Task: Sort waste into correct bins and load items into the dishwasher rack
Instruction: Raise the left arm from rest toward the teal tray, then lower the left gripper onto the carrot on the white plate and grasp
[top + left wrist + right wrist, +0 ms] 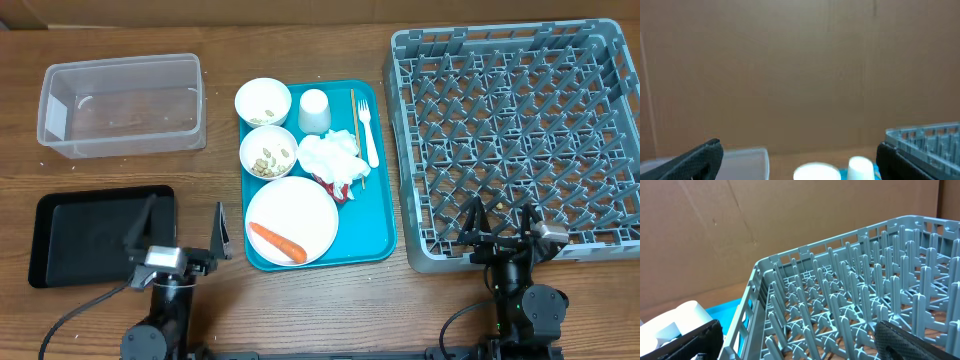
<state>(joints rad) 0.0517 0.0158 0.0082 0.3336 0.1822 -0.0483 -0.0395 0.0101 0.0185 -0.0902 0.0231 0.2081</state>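
On the teal tray [380,200] lie a white plate [305,205] with an orange carrot [277,241], two small white bowls [263,101] [268,153] with beige food bits, an upturned white cup [314,110], a chopstick [353,120], a white fork [368,130], and a crumpled napkin with red wrapper [335,160]. The clear tub [120,105] is far left. The black tray [95,235] is front left. The grey rack [520,130] stands right. My left gripper [185,232] is open and empty near the black tray. My right gripper [497,222] is open and empty over the rack's front edge [805,310].
A cardboard wall stands behind the table. In the left wrist view the tub [745,162], a bowl [817,172], the cup [860,167] and the rack corner [925,140] show low in the frame.
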